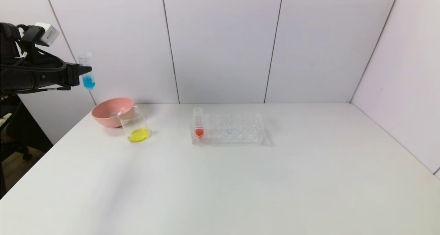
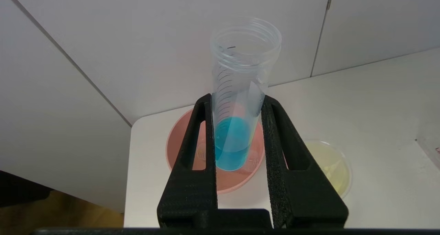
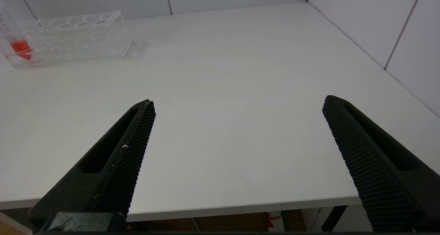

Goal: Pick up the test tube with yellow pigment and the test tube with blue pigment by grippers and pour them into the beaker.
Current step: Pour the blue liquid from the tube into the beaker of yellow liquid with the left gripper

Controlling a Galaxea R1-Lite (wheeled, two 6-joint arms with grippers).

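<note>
Your left pincer (image 2: 237, 125) grips the blue test tube (image 2: 237, 125) upright, high over the pink bowl (image 1: 111, 111); right pincer (image 3: 237, 125) gapes wide above the desk (image 3: 223, 73).

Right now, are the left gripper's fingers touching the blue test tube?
Touching. The left wrist view shows both fingers of the left gripper pressed against the blue test tube, no gap either side.

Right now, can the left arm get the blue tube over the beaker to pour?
Probably yes. The left gripper holds the test tube with blue pigment high above the pink bowl; nothing stands between it and the beaker.
</note>
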